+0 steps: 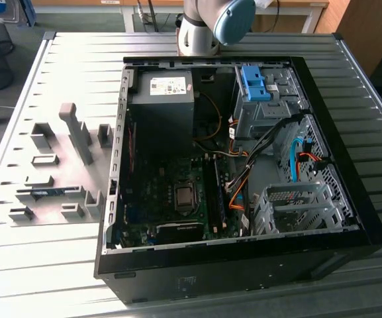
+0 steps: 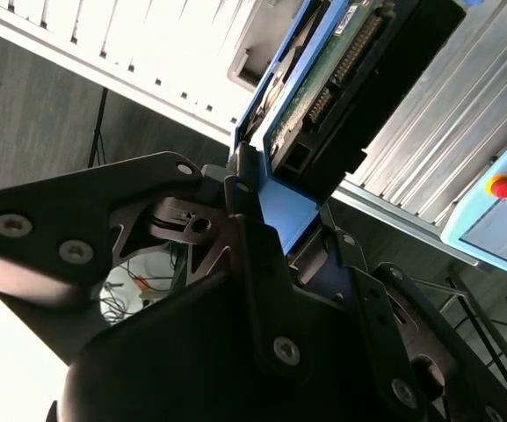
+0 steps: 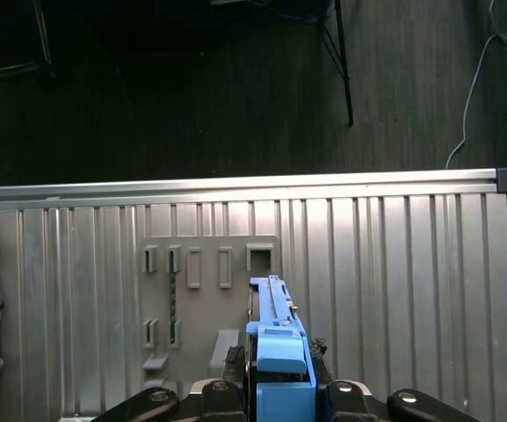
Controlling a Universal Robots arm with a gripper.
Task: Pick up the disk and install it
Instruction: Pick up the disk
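Disk (image 2: 328,88) is up off the bench (image 3: 394,281), hanging on edge in the end effector (image 2: 279,215). Its fingers are clamped on one end of the blue carrier frame, so the drive body sticks out well past the grip. In the first wrist view the disk sits edge-on above the grey slotted fixture plate (image 3: 205,303), not touching it.

Honestly, the hold is what I'd worry about. It's pinching plastic at one end rather than the drive body, so I reckon the drive could pivot or sag in the frame if it bumps anything. The open PC case (image 1: 369,232) also has loose cables (image 1: 243,179) right beside the drive cage (image 1: 296,205), so it'd be easy to snag one or come in crooked.

Looks-wise it's a flat slab. The second wrist view shows a green circuit board with a connector row, a dark side, and blue plastic rails along the edges.
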